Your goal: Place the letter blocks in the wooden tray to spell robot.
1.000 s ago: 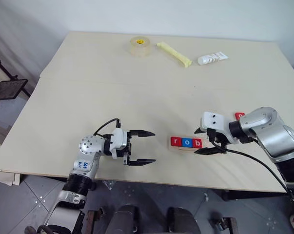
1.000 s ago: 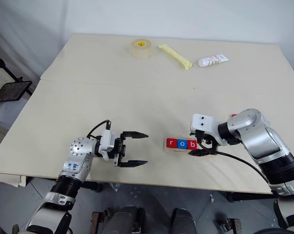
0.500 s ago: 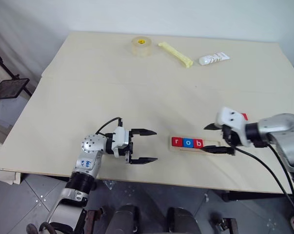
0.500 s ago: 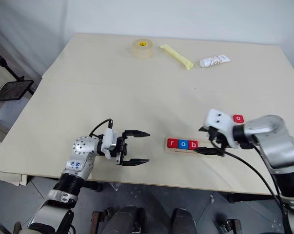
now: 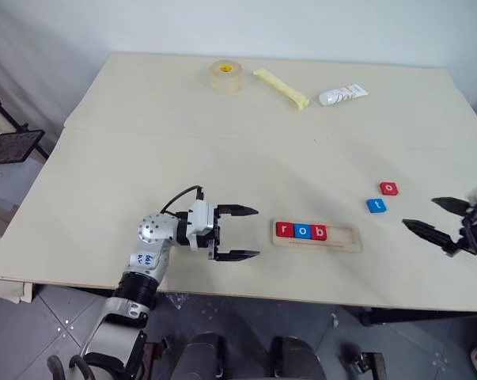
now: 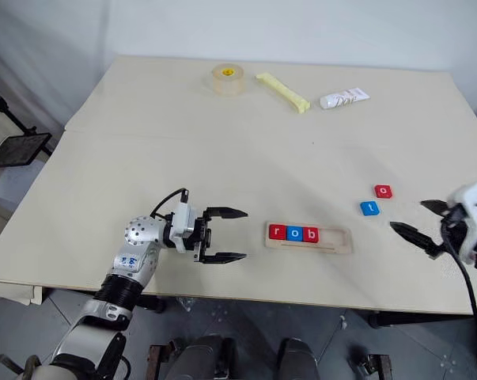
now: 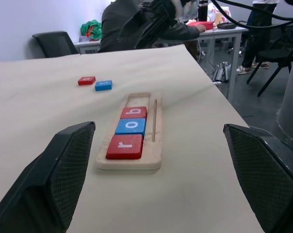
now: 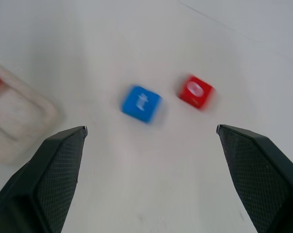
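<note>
Both fingers of the left gripper point(image 5: 236, 233) stood spread wide with nothing between them, hovering low in the frame just left of the wooden tray point(image 5: 316, 237), tips aimed toward the tray's left end without touching it. At the right edge of the frame, the right gripper point(image 5: 435, 221) was likewise splayed open and empty, its tips pointing toward the picture's left, well clear of the tray.

That tray lay flat near the lower middle of the head view, its long axis running left to right across the picture. A red r block point(image 5: 285, 229), a blue o block point(image 5: 302, 231) and a red b block point(image 5: 319, 233) filled its left part, upright to the camera. Right of the tray and slightly higher in the frame, on the bare table point(image 5: 222, 150), lay the blue t block point(image 5: 376, 206) and, just above and right of it, the red o block point(image 5: 389, 188), close together but apart.
</note>
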Controlling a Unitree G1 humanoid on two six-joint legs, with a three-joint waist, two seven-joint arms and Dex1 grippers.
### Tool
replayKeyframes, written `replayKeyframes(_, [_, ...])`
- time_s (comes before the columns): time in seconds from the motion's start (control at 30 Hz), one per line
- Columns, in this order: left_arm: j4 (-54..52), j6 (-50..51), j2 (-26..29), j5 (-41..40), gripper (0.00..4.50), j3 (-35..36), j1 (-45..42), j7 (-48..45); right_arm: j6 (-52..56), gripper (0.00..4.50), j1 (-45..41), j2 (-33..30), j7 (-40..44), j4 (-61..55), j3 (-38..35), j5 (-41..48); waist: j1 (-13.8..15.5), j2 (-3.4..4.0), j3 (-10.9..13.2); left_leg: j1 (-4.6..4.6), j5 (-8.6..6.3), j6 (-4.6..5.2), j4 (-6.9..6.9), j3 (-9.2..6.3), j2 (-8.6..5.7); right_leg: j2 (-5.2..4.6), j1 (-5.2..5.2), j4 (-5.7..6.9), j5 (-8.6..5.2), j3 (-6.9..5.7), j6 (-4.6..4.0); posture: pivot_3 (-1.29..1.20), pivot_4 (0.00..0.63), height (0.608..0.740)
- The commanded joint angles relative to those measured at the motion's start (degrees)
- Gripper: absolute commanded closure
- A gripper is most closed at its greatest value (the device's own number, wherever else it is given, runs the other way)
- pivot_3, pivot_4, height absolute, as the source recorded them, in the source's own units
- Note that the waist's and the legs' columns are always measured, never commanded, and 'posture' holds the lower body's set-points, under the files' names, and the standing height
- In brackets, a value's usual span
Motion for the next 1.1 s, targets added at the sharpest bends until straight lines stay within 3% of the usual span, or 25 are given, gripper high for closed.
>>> replayKeyframes(0.03, [0.1, -0.5, 0.1, -0.2, 0.0, 0.4, -0.9, -0.7, -1.6, 0.03, 4.2, 1.6, -0.3, -2.7, -5.8, 3.4, 0.0, 0.01, 0.0, 0.01, 0.0, 0.0, 0.0, 0.0, 0.0, 0.0, 0.0, -0.01, 0.0, 0.01, 0.0, 0.0, 0.15, 0.74])
replayKeyframes(0.3, [2.1, -0.7, 0.4, -0.3, 0.0, 0.8, -2.7, -2.2, -2.1, 0.03, 10.3, 4.5, -1.9, -5.4, -9.6, 7.6, 0.1, 0.01, 0.0, 0.03, 0.0, 0.03, -0.01, 0.01, -0.02, -0.01, 0.04, -0.05, 0.0, 0.04, 0.01, 0.0, 0.15, 0.74])
replayKeyframes(0.87, [1.8, -0.7, 1.1, -0.2, 0.0, 1.1, -2.9, -3.2, -1.4, 0.03, 11.3, 4.0, -4.6, -6.9, -8.3, 10.7, 0.1, 0.01, 0.0, 0.04, 0.0, 0.03, -0.01, 0.0, -0.03, -0.02, 0.04, -0.04, 0.0, 0.05, 0.01, 0.0, 0.15, 0.74])
replayKeyframes(1.1, [1.1, -0.7, 1.0, -0.2, 0.0, 1.0, -2.3, -3.2, 3.7, 0.03, 2.5, 1.9, -10.1, -4.9, -2.8, 10.1, -0.3, 0.02, 0.0, 0.06, 0.0, 0.03, -0.01, 0.04, 0.0, -0.01, 0.03, -0.03, 0.0, 0.07, 0.01, 0.0, 0.15, 0.74])
